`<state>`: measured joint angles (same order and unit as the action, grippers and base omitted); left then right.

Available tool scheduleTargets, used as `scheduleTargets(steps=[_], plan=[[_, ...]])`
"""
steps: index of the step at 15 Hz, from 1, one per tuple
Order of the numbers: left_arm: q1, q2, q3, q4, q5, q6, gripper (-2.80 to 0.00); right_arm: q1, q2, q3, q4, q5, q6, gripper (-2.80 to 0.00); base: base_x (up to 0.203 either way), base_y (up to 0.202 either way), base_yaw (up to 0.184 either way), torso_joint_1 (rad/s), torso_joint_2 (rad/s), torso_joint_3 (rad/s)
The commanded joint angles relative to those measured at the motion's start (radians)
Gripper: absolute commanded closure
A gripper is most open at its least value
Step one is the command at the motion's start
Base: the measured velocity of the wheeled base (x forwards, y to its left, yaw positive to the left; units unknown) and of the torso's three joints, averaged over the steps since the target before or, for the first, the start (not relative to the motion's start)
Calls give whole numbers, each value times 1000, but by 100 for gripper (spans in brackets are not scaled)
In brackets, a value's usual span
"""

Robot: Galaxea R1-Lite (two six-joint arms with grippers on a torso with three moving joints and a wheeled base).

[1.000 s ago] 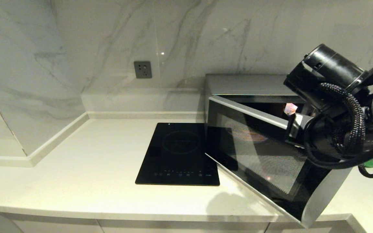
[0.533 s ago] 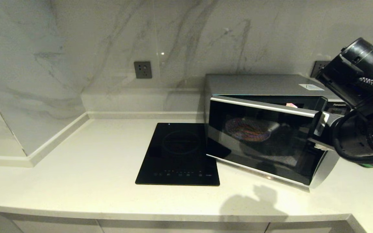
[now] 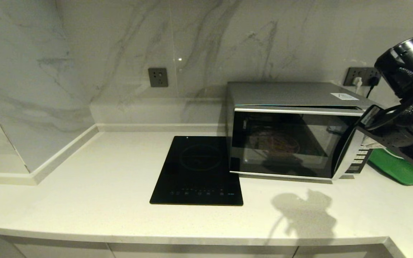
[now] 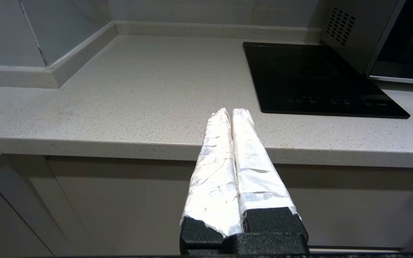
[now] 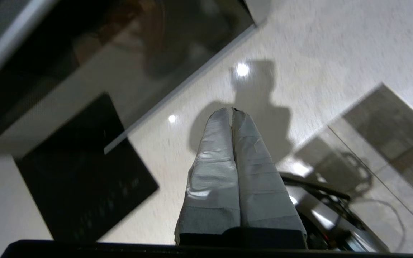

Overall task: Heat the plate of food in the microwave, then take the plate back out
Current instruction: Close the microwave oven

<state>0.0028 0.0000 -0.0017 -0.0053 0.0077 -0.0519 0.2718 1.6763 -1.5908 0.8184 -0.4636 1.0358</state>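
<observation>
The silver microwave stands at the back right of the counter with its dark glass door swung nearly shut. Through the glass the plate of food shows only as a dim round shape inside. My right arm hangs in front of the microwave's right end, by the button panel. The right gripper is shut on nothing and hovers above the counter in front of the door. The left gripper is shut and empty, parked at the counter's front edge.
A flat black induction hob lies just left of the microwave. The green tray sits on the counter to the microwave's right, partly behind my arm. Wall sockets and a plugged-in cable are on the marble back wall.
The microwave door swung from partly open to nearly closed. My right arm drew back to the right, uncovering the microwave's top and the green tray.
</observation>
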Motion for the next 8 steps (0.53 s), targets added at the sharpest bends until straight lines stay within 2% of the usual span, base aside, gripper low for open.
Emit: scheduleTargets(steps=[1,3,5,8], plan=[[0,0,0,-1,2,0,0,-117,142,-48,-124,44,-37,0,0,0,0,0,0,0],[0,0,0,-1,0,0,0,-145,206,-155,-158,102,-55,0,0,0,0,0,0,0],[0,0,0,-1,0,-2,0,-167,281,-244,-165,118,-66,0,0,0,0,0,0,0],[0,0,0,-1,0,0,0,-204,304,-255,-166,123,-64,0,0,0,0,0,0,0]])
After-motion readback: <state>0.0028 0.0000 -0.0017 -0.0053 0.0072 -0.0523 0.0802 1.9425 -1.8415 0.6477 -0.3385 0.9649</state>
